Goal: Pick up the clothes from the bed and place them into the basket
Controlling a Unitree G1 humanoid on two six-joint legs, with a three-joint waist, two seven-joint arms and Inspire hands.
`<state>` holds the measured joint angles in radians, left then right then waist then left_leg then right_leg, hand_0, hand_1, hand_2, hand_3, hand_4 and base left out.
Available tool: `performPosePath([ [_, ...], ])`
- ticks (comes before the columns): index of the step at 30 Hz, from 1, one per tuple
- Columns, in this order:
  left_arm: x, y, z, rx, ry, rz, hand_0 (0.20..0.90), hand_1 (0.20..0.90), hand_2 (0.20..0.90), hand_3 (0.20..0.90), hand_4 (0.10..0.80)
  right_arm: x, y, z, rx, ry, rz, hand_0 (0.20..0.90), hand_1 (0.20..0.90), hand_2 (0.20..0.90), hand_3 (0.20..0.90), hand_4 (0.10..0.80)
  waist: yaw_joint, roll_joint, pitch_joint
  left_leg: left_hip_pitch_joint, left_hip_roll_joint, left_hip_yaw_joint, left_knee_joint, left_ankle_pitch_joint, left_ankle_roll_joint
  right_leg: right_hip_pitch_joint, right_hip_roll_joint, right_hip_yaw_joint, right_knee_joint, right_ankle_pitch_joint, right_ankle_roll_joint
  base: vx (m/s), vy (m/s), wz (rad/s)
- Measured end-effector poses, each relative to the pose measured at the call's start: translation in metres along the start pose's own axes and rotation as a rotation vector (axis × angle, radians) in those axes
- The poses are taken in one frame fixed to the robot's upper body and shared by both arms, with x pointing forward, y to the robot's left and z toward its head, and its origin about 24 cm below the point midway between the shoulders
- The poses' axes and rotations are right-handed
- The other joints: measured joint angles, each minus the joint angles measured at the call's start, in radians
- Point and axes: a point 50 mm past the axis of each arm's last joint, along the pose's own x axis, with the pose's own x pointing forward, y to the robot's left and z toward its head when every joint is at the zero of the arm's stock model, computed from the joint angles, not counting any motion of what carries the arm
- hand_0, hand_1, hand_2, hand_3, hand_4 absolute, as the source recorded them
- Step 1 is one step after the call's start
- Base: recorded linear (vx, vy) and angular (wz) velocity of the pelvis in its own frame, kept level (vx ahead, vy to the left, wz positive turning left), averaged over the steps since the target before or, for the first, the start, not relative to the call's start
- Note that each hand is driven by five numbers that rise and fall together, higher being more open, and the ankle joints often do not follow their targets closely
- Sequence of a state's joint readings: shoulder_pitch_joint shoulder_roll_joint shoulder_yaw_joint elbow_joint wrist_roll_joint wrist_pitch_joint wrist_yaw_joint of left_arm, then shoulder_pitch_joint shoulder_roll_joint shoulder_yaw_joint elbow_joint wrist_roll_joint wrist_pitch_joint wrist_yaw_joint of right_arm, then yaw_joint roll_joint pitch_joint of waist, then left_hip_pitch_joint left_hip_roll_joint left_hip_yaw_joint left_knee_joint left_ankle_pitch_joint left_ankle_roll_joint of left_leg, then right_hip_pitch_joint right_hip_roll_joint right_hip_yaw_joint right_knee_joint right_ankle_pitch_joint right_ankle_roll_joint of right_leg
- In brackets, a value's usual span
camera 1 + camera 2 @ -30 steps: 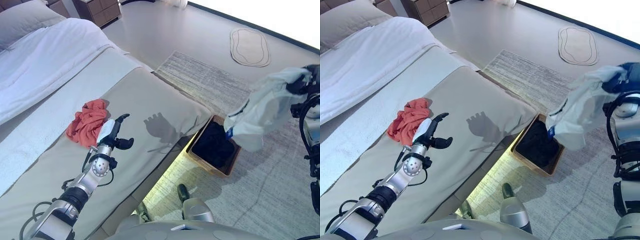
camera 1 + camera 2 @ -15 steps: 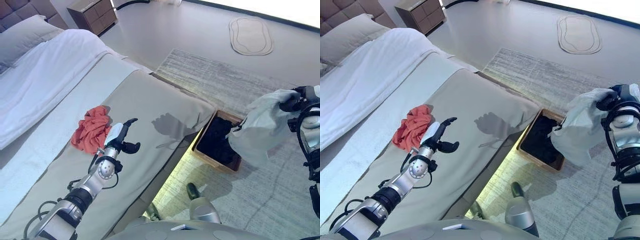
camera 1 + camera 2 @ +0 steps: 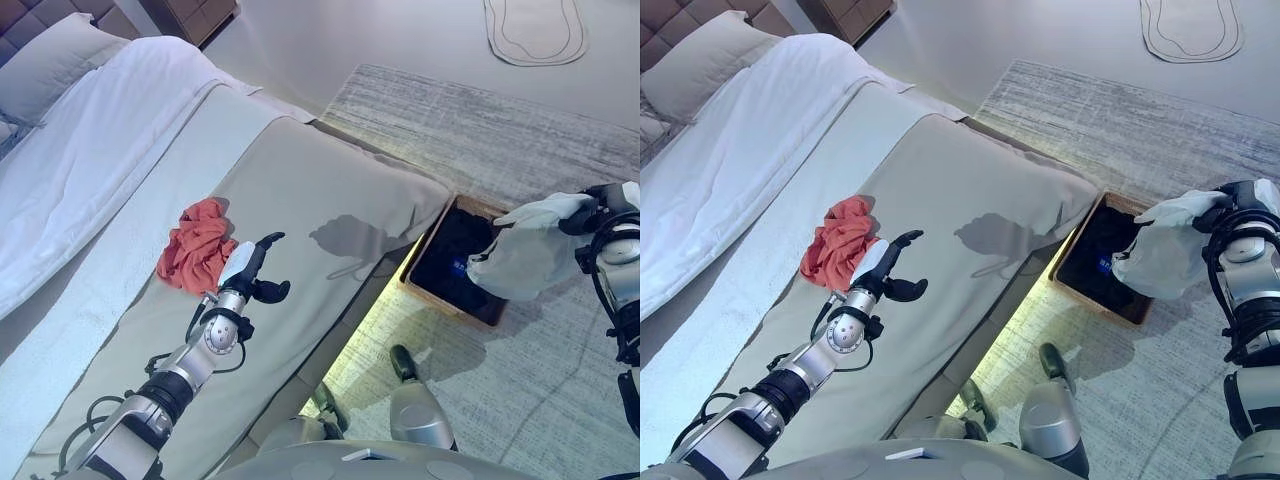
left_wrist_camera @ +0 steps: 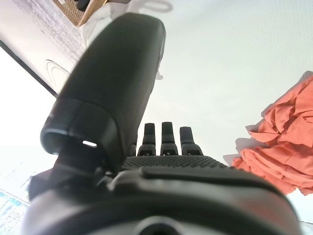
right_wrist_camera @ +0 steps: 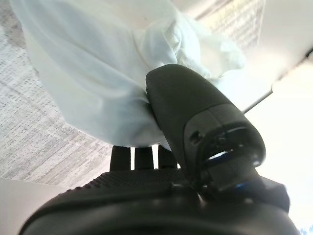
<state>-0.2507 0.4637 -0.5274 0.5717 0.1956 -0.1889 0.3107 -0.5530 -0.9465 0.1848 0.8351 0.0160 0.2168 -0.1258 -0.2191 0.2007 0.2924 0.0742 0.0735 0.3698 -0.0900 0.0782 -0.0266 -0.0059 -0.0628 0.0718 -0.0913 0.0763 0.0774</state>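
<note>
Clothes: your right hand (image 3: 1237,195) is pinching a limp white garment (image 3: 1160,252) by one bunched edge over the basket (image 3: 1072,278); your left hand (image 3: 880,270) is hovering open near the soft red shirt (image 3: 840,240).

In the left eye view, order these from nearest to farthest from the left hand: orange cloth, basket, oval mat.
1. Orange cloth: on the bed, just beside the left hand.
2. Basket: on the rug at the bed's foot.
3. Oval mat: on the far floor.

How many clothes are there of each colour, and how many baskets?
Orange clothes: 1, on the bed
White clothes: 1, held in the right hand over the basket
Dark clothes: 1 heap, in the basket
Baskets: 1
Total: 4
</note>
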Motion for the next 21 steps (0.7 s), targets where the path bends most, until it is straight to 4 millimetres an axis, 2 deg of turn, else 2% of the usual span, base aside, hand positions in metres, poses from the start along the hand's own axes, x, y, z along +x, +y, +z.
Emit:
performPosePath([
  [13,0.0053,0.0044,0.0059,0.002,-0.022,0.011,0.9,0.9,0.9,0.9,0.8,0.0,0.0033,0.0031,-0.026,-0.011,0.013,0.9,0.9,0.9,0.9,0.8,0.028,-0.013,0.009,0.0,0.0,-0.021,-0.002,0.0,0.0,0.012,-0.002,-0.024,0.0,-0.001,0.0,0.005,-0.005,0.05],
  [21,0.0047,0.0039,0.0052,0.002,-0.019,0.009,0.9,0.9,0.9,0.9,0.8,-0.0002,0.0043,0.0049,-0.026,-0.019,0.033,0.9,0.9,0.9,0.9,0.8,0.041,-0.036,0.024,0.019,0.0,-0.036,0.0,0.0,0.0,0.039,-0.003,-0.038,0.0,0.0,0.0,0.034,0.001,0.05],
])
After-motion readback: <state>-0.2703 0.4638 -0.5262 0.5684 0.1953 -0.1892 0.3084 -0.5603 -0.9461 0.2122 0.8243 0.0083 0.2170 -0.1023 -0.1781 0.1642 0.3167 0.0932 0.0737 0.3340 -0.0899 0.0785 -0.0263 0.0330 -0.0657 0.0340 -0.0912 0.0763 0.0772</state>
